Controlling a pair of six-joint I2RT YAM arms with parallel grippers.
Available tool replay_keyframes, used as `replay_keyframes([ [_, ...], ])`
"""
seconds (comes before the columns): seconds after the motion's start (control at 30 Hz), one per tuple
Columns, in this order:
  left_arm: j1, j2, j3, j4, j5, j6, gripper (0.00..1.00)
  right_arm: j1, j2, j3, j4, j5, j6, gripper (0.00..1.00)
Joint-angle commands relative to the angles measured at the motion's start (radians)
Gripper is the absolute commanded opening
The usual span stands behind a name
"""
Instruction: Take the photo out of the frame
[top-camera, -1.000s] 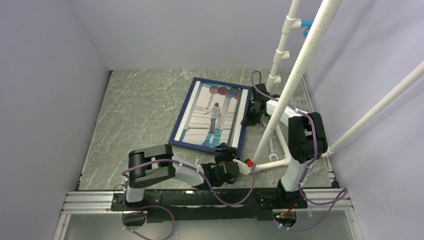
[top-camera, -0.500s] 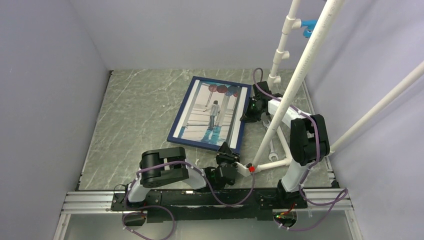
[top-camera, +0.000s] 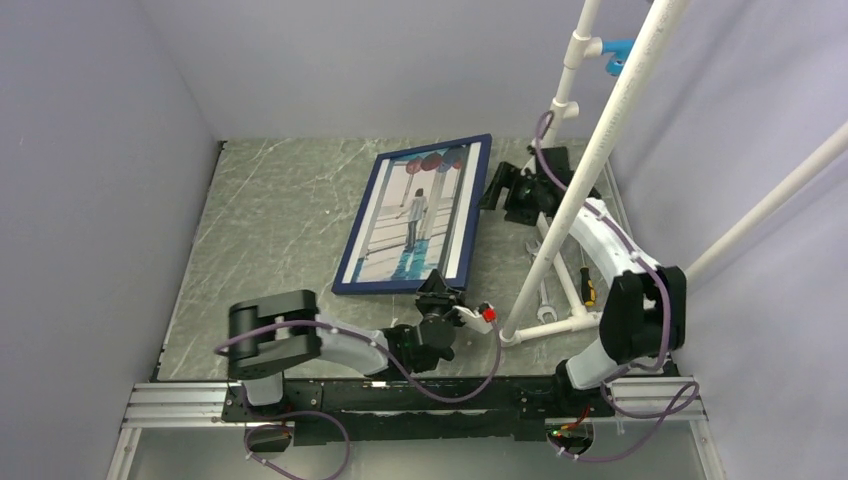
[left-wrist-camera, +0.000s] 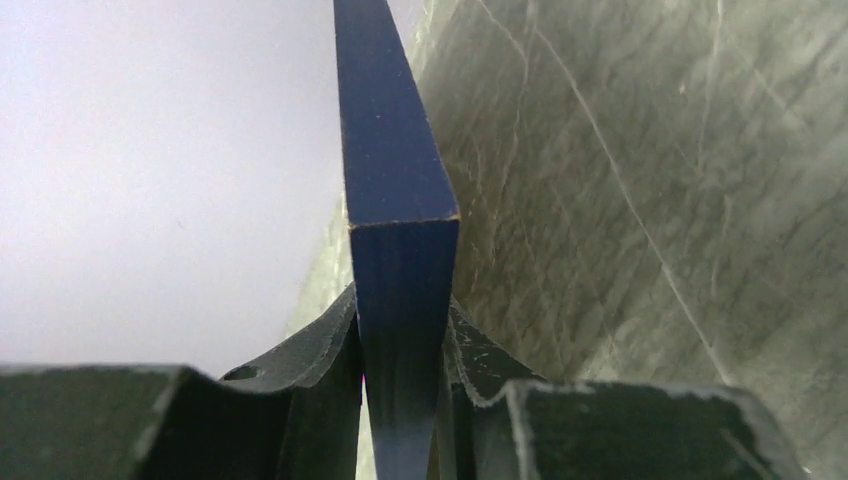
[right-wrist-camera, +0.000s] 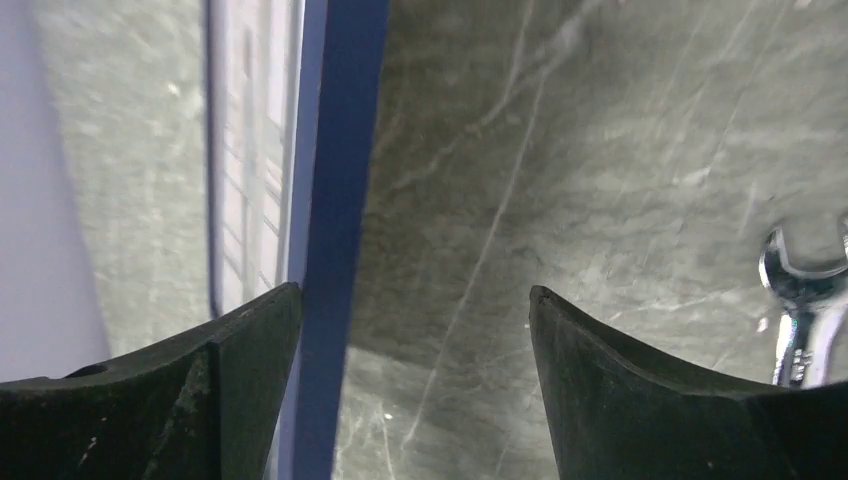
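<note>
One photo (top-camera: 415, 220) inside frame (top-camera: 361, 221), left tool (top-camera: 438, 297) clamping frame edge

No readable text on the frame (top-camera: 479, 205), the photo (top-camera: 418, 215) or elsewhere

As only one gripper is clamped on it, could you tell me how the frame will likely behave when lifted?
The frame probably stays stiff: its edge runs straight from the left gripper. Pinched near one corner, with the right gripper open, it may pivot or tip. Its narrow rim suggests little weight.
</note>
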Motion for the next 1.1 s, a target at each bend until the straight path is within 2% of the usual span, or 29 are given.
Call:
replay_keyframes([
  [0.0,-0.001,-0.210,0.014,-0.168,-0.027,-0.328,0.00,-0.085,-0.106,0.010,0.058,-0.028,-0.040,0.84],
  [0.13,0.006,-0.362,0.032,-0.407,0.026,-0.563,0.00,-0.097,-0.164,-0.055,0.084,0.028,-0.053,0.84],
  [0.33,0.030,-0.574,0.044,-0.647,0.067,-0.813,0.00,-0.105,-0.167,-0.114,0.098,0.074,-0.061,0.83],
  [0.6,0.144,-0.830,0.019,-0.801,0.189,-1.111,0.00,-0.106,-0.173,-0.183,0.132,0.103,-0.073,0.82],
  [0.73,0.242,-0.926,0.012,-0.853,0.282,-1.211,0.00,-0.107,-0.160,-0.193,0.135,0.095,-0.076,0.82],
  [0.87,0.308,-1.012,-0.031,-0.862,0.311,-1.303,0.00,-0.107,-0.146,-0.206,0.148,0.083,-0.073,0.81],
  [1.07,0.365,-1.171,-0.175,-0.740,0.371,-1.386,0.00,-0.106,-0.131,-0.225,0.170,0.069,-0.067,0.81],
])
